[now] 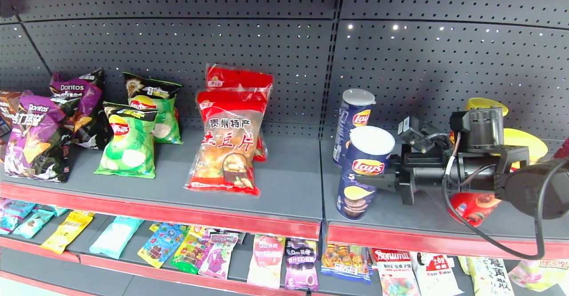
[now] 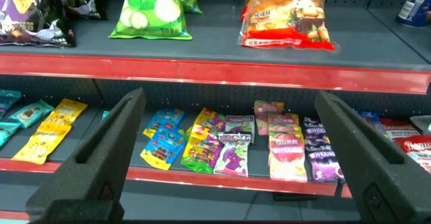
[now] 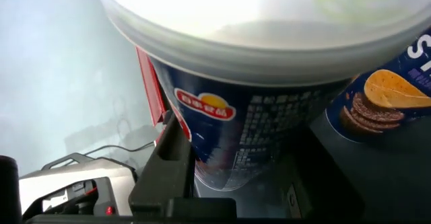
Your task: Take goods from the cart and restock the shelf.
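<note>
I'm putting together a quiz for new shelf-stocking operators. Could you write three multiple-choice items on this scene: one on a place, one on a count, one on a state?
1. Where is the blue can held by the right end effector?
A) just in front of the other blue can
B) on the floor
C) in a cart

2. How many green chip bags stand on the upper shelf?
A) one
B) two
C) four

3. The left end effector is:
A) shut on a bag
B) shut, empty
C) open

Answers: 1 A, the head view shows it ahead of its twin. 2 B, one bag stands behind the other. 3 C, its fingers stand wide apart with nothing between.
</note>
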